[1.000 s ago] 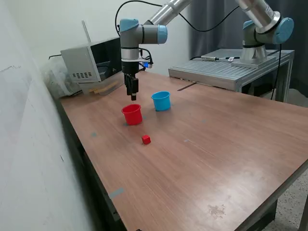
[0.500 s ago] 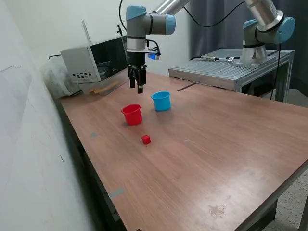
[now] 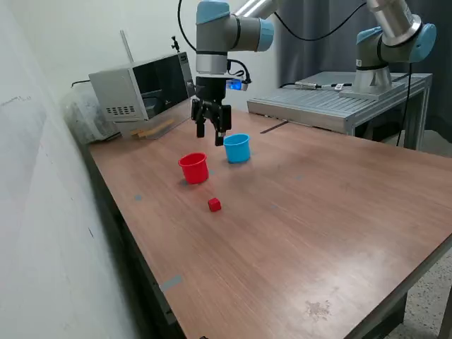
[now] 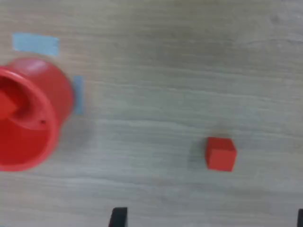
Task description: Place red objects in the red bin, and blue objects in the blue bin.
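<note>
A red cube (image 3: 215, 205) lies on the desk (image 3: 304, 233), nearer its front edge than the red bin (image 3: 194, 169) and blue bin (image 3: 237, 148). Above and between the bins the arm hangs slightly tilted, its gripper (image 3: 211, 133) spread wide and empty.

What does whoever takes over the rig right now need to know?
End effector: open, empty, hanging above the table between the red bin and the blue bin.
Done: one red cube lies inside the red bin.
Left: one red cube sits loose on the table, in front of the red bin.
No blue cubes visible; the blue bin's inside can't be seen.
</note>
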Tool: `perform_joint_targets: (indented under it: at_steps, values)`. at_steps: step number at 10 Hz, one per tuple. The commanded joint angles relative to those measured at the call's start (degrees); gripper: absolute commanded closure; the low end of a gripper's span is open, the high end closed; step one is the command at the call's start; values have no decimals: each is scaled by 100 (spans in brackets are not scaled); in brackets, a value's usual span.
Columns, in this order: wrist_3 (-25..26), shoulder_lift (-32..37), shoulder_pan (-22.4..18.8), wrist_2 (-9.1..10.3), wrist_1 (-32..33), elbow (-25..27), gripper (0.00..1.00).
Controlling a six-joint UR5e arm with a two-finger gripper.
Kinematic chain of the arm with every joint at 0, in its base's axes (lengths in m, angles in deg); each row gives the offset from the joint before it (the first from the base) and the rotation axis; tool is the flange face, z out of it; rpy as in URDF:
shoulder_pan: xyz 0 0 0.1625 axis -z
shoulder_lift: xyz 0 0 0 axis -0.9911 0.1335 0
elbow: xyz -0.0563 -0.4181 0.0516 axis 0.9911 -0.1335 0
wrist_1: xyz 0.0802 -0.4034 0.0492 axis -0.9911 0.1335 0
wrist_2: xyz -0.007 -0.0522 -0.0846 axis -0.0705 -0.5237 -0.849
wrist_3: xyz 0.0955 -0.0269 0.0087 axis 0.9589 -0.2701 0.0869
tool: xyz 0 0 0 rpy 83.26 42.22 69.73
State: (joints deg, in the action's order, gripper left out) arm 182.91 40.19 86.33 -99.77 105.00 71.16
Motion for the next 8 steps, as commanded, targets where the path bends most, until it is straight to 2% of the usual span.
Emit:
perform_joint_targets:
  at_steps: [1,5,8]
  values:
    - [14,-540,-197,-5,5,-342,0]
    - [506,-1244,-206,-23,128,-834,0]
    - [752,-1473,-206,-23,163,-1107,0]
